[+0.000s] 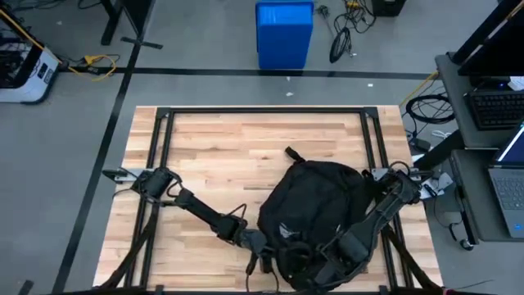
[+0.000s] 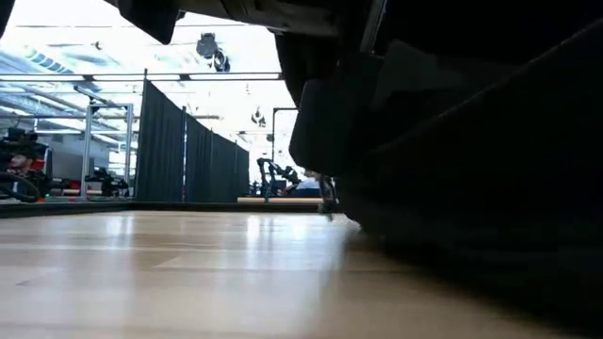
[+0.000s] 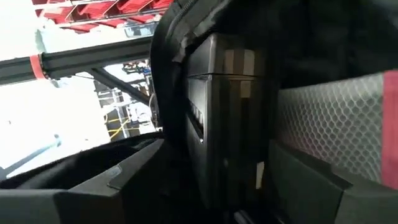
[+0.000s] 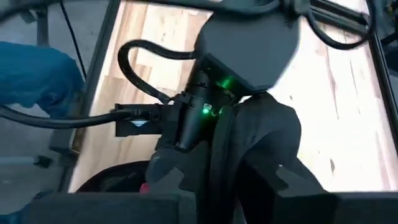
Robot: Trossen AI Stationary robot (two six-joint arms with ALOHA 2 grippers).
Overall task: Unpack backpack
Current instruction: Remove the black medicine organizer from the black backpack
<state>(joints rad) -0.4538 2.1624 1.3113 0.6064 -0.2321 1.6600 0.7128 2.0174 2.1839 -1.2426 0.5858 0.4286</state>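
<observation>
The black backpack [image 1: 315,205] lies on the wooden table [image 1: 221,156] near its front edge, right of the middle, and fills the right of the low view [image 2: 471,188]. My left gripper [image 1: 264,250] reaches into its near left side. In the left wrist view a dark flat object [image 3: 227,112] stands between its fingers, beside grey mesh lining [image 3: 329,124]. My right gripper [image 4: 227,180] stands at the backpack's near end [image 1: 327,258], shut on black fabric just over the left wrist [image 4: 199,112]. My left gripper has the dark flat object's lower part [image 3: 230,174] between its two fingers [image 3: 130,180], one on each broad side. The object stands on edge along the fingers, inside the backpack. Fabric hides what it rests on. My right gripper pinches a raised fold of the backpack's black fabric [image 4: 249,137] between its two fingers [image 4: 292,180], at the near end by the opening. The fold stands up over the left gripper, while the rest of the backpack lies on the table.
Black frame rails [image 1: 164,123] run along the table's left, far and right sides. Bare wood shows over the far half and the left. A blue bin [image 1: 284,33] stands on the floor beyond the far edge; a desk with a laptop [image 1: 508,180] is off to the right.
</observation>
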